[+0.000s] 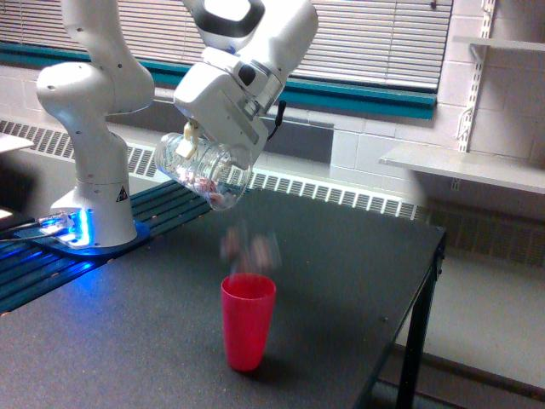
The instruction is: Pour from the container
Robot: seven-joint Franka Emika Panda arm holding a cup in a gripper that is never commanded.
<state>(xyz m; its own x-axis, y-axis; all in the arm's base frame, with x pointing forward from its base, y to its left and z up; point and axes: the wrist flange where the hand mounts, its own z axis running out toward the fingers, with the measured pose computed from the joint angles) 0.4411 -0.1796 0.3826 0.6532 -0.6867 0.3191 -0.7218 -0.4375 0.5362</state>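
The container [203, 174] is a clear plastic tumbler, held in the air and tipped with its mouth pointing down toward the exterior view's right. My gripper [197, 153] is shut on it. A few pinkish pieces still lie inside near the mouth. Blurred pink pieces [249, 248] are falling between the mouth and the red cup [248, 320]. The red cup stands upright on the dark table [341, 281], directly below the falling pieces.
The arm's white base [94, 204] stands at the exterior view's left on a blue-lit mount. The table's edge [407, 324] runs down the right side. A radiator and window blinds line the wall behind, with shelves at the far right.
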